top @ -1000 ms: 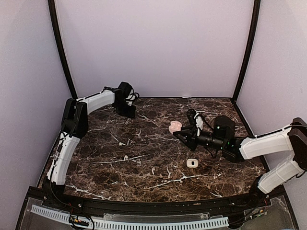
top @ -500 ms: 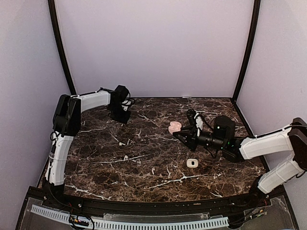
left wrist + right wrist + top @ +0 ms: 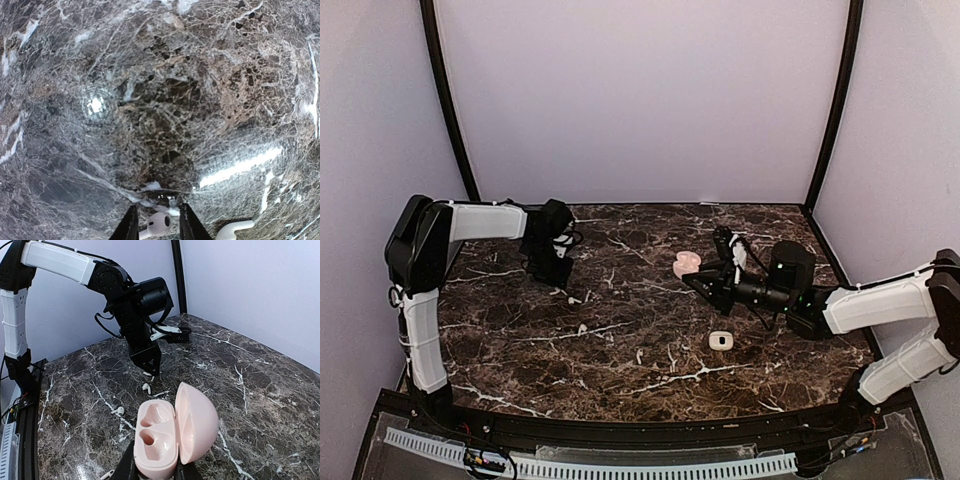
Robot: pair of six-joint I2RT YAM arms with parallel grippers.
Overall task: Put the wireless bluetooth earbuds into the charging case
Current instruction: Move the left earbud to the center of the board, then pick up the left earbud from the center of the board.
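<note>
White earbud (image 3: 159, 224) sits inside gap of released left hand (image 3: 158, 212); right hand (image 3: 156, 469) grasping open pink case (image 3: 192, 422)

Right gripper (image 3: 704, 282) holds pink case (image 3: 685, 264); white case (image 3: 721, 340) nearby.

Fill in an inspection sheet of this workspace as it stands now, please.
Surface: dark marble table, white veins, glare spots.
Job's things: pink charging case open, both wells empty; one earbud and a second earbud side by side; a third earbud loose farther off.
Clutter: small white case lying alone.
Grippers: left gripper open, astride the first earbud; right gripper shut on the pink case.
Cables: black loops at the left wrist.
Surroundings: lilac walls, black corner posts.
</note>
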